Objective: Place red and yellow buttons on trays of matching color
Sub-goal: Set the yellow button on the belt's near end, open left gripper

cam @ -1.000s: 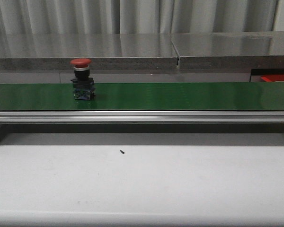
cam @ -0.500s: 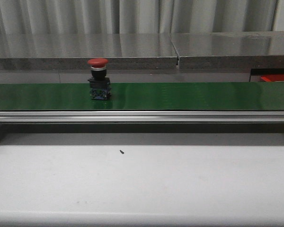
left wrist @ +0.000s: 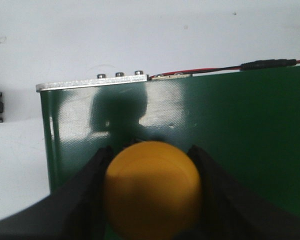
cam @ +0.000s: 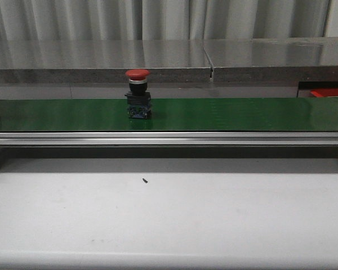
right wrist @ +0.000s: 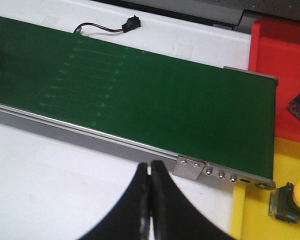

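**On the belt: one red button; a yellow one held at the left end**

On the green conveyor belt we see a single red button standing upright, left of the belt's middle in the front view, its domed red cap on a black collar above a dark blocky base. The belt is flat and slightly glossy, edged along its near side by a pale metal rail.

Much is cut off. In the front view neither arm shows clearly; only a dark sliver appears at the far left edge, and we cannot tell what it is. The red tray shows there only as a thin strip at the right, behind the belt.

From the left wrist we count one yellow button, a smooth rounded cap filling the lower frame; its base is hidden. The left gripper has its black jaws closed against the cap on both sides, over the belt's end. A small dark connector at the frame's edge is only partly visible.

From the right wrist, the right gripper has its jaws shut together, holding nothing, above the white worktop just near of the rail. Beyond the belt's end lie the red tray and the yellow tray, both cropped. A second yellow button lies on its side on the yellow tray. A small blue and red item at the red tray's edge is too cropped to identify. A black plug on a thin wire lies on the far side of the belt.
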You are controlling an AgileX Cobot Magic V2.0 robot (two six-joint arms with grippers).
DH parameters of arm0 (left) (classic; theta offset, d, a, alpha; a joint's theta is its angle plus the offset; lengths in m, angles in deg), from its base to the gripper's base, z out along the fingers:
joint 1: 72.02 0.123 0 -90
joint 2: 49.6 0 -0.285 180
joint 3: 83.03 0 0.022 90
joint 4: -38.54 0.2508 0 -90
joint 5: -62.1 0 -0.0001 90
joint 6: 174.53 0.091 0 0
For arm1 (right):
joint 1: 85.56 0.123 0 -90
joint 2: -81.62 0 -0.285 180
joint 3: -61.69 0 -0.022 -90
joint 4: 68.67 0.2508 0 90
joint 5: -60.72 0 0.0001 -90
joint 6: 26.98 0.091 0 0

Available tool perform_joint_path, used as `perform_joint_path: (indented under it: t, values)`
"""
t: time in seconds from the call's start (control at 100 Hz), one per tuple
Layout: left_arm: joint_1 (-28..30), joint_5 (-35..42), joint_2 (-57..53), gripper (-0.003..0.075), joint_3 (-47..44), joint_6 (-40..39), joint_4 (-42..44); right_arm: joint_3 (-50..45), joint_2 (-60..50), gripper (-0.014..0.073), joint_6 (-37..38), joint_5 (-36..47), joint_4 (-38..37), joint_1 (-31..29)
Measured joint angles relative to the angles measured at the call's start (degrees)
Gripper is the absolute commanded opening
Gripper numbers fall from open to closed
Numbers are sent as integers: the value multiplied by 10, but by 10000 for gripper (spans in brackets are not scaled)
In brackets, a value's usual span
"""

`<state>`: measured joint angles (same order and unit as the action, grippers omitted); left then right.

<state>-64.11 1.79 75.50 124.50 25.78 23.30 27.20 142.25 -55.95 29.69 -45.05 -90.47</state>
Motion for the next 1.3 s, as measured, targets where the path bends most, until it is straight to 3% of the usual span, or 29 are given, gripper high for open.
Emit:
perform_joint_path:
  t: [0.49, 0.58, 0.75, 0.85, 1.3]
  values:
    - [0, 7, 0, -7, -5, 0, 4, 0, 0, -66, 0, 0, 0, 0]
    - [0, 7, 0, 76, -6, 0, 5, 0, 0, -66, 0, 0, 0, 0]
    - [0, 3, 0, 379, -7, 0, 5, 0, 0, -66, 0, 0, 0, 0]
    - [0, 3, 0, 484, -8, 0, 5, 0, 0, -66, 0, 0, 0, 0]
    - [-6, -3, -6, 506, -6, 0, -6, 0, 0, -66, 0, 0, 0, 0]
